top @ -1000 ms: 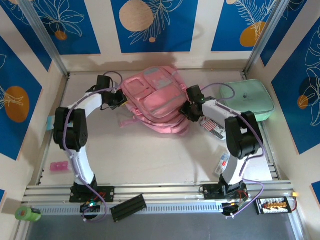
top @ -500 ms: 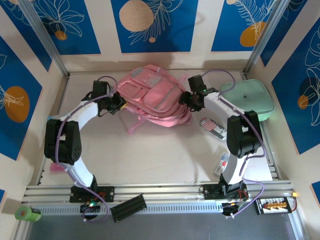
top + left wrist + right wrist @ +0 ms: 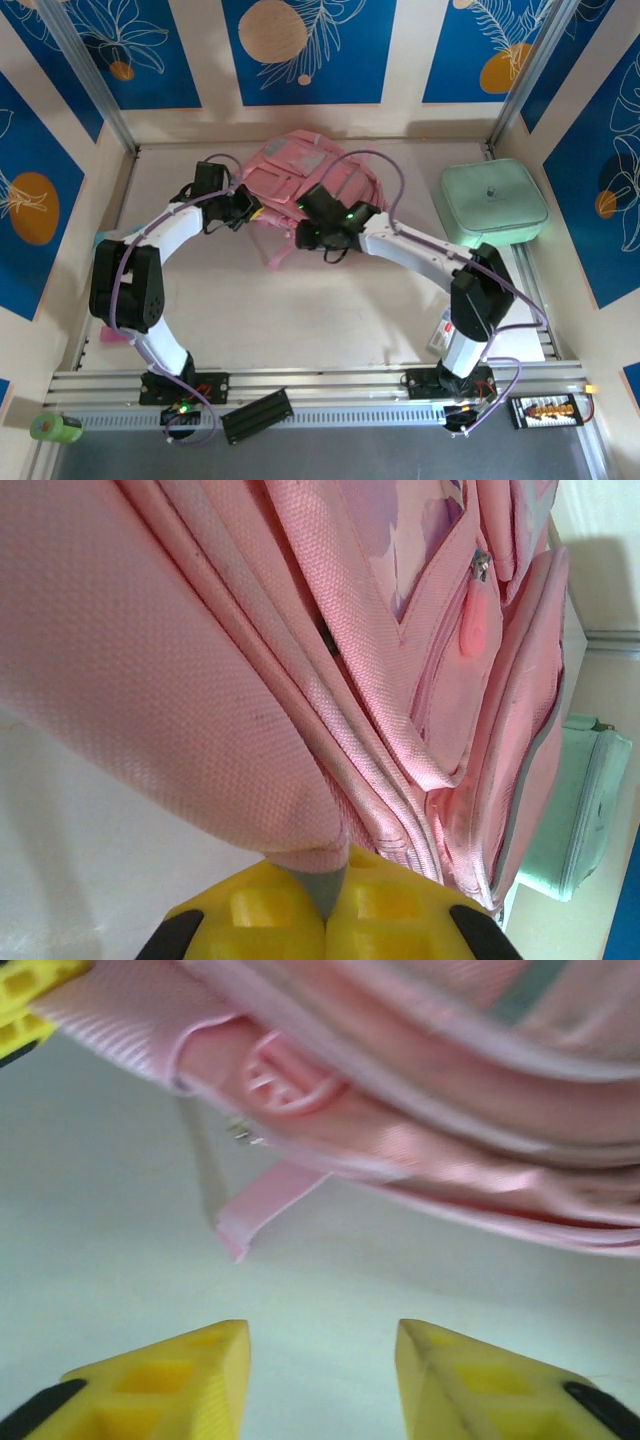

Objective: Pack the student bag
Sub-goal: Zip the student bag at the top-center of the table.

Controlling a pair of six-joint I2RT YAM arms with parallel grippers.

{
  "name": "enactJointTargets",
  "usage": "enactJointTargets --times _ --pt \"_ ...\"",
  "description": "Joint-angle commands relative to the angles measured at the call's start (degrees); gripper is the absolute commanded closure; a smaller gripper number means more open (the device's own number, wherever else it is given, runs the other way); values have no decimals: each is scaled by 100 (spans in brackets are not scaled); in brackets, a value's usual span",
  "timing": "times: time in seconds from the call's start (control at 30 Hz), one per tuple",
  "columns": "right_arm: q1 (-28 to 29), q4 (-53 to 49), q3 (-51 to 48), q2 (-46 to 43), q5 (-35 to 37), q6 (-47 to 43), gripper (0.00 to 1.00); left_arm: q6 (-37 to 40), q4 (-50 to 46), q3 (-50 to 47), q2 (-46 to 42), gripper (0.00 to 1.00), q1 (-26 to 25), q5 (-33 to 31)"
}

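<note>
The left gripper (image 3: 325, 902) is pinched tight on a grey-edged fold at the rim of the pink backpack (image 3: 250, 670), with the cloth rising straight up from between its yellow fingers (image 3: 390, 905). Past the bag, off to that gripper's far right, lies a mint-green case (image 3: 572, 810). From above, this gripper (image 3: 245, 208) sits at the bag's left edge. The right gripper (image 3: 320, 1360) stands partly open with nothing between its fingers (image 3: 215, 1365), only bare table (image 3: 120, 1260) under the gap. The backpack (image 3: 450, 1110) lies just ahead of it, apart from its tips, and a loose pink strap (image 3: 270, 1200) trails toward it.
</note>
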Motion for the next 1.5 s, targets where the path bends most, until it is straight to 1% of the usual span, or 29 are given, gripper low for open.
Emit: enactJointTargets --times 0.0,0.07,0.13,0.27,0.37,0.47,0.67,0.83,1.0,1.3,1.4,1.47 --pt "218 24 352 385 407 363 65 50 180 240 -347 100 -76 626" --pt "278 128 472 583 475 412 70 70 185 267 -352 100 -83 739" --pt "288 228 545 744 556 532 73 50 235 270 -343 100 -80 880" --pt "244 303 746 1090 721 596 74 71 309 237 -354 100 -78 1040" --pt "223 202 1013 1335 1021 527 76 117 247 250 -339 100 -81 1072" --pt "176 75 1220 1540 1310 518 77 114 241 252 -337 100 -83 1089" --pt "102 -427 1630 1851 1919 710 74 168 180 292 -337 100 -76 1124" --pt "60 -536 1846 2017 2046 731 73 184 159 311 -322 100 -80 1115" --pt "64 -896 2141 2235 2323 847 74 205 128 311 -328 100 -83 1109" --pt "67 -1123 2108 2219 2476 985 84 287 60 342 -271 100 -75 1048" --pt "43 -957 1785 2031 2223 690 86 315 -16 372 -248 100 -60 1029" --pt "12 -836 1402 1812 2100 619 87 349 -102 382 -236 100 -42 899"
